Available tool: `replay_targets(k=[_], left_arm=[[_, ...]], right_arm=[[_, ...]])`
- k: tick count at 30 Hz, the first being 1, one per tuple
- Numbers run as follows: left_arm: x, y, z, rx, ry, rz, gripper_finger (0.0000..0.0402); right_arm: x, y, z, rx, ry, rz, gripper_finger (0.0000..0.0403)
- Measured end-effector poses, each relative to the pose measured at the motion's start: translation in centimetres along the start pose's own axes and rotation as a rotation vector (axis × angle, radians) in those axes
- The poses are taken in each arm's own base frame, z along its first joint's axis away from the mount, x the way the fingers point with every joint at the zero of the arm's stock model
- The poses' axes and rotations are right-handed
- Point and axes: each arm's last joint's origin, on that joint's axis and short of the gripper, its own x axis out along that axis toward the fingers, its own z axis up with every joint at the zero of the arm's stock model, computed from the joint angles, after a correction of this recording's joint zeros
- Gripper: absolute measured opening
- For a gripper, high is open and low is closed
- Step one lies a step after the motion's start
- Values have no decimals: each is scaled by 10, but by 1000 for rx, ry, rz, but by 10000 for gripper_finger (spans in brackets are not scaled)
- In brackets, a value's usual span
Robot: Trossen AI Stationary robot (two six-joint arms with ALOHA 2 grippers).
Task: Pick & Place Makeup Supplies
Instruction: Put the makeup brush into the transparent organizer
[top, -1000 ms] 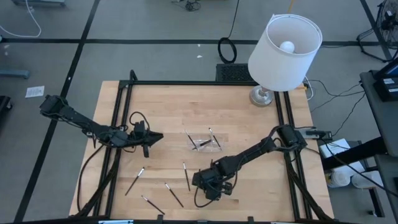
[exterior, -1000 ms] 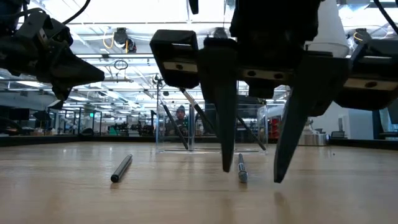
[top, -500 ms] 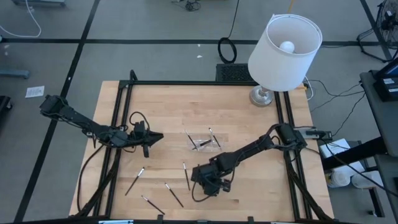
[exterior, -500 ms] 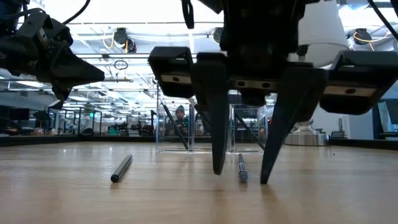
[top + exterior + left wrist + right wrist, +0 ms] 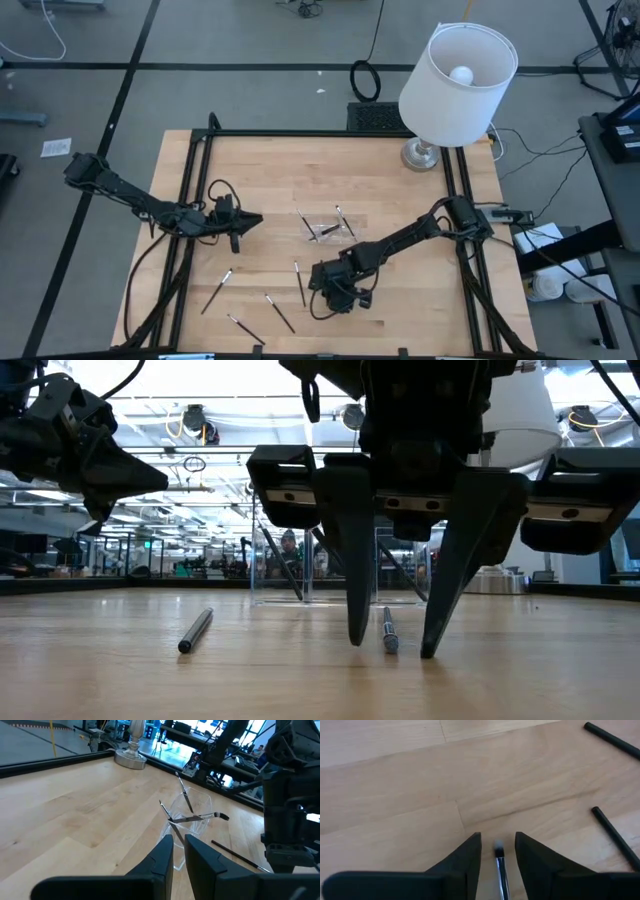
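Note:
A thin dark makeup stick [image 5: 499,865] with a silvery neck and a pale tip lies flat on the wood. My right gripper [image 5: 393,648] stands open over it, pointing steeply down, one finger on either side and apart from it. In the high view this gripper [image 5: 325,290] hides that stick. Several more sticks [image 5: 299,283] [image 5: 280,312] [image 5: 216,290] lie loose nearby. A small clear tray [image 5: 328,228] holds a few sticks leaning on its walls. My left gripper [image 5: 256,218] hovers left of the tray, open by a narrow gap with nothing in it.
A white-shaded lamp [image 5: 457,70] stands at the far right, its base [image 5: 422,155] on the table. Black frame rails [image 5: 190,200] run along the table's left and right sides. Another stick [image 5: 195,630] lies left of my right gripper in the low view.
My right gripper has shifted a little toward the table's back edge and sunk, so its fingertips now reach down to the wood on both sides of the stick. The gap between its fingers has narrowed slightly. The stick has stayed in place.

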Motion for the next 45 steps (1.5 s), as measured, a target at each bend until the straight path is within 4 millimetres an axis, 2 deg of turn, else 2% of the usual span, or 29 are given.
replay_targets(k=[8, 19, 29, 34, 37, 45], left_arm=[[0, 0, 0, -1, 0, 0, 51], [0, 0, 0, 1, 0, 0, 51], [0, 0, 0, 0, 0, 0, 51], [0, 0, 0, -2, 0, 0, 51], [0, 0, 0, -2, 0, 0, 51], [0, 0, 0, -4, -2, 0, 51]], right_arm=[[0, 0, -3, 24, 0, 23, 80], [0, 1, -27, 98, -17, 49, 52], [-1, 0, -32, 114, -2, 49, 5], [-1, -1, -33, 120, 7, 40, 1], [-3, -2, -28, 114, -7, 17, 1], [-12, -2, 11, 26, 109, -87, 0]])
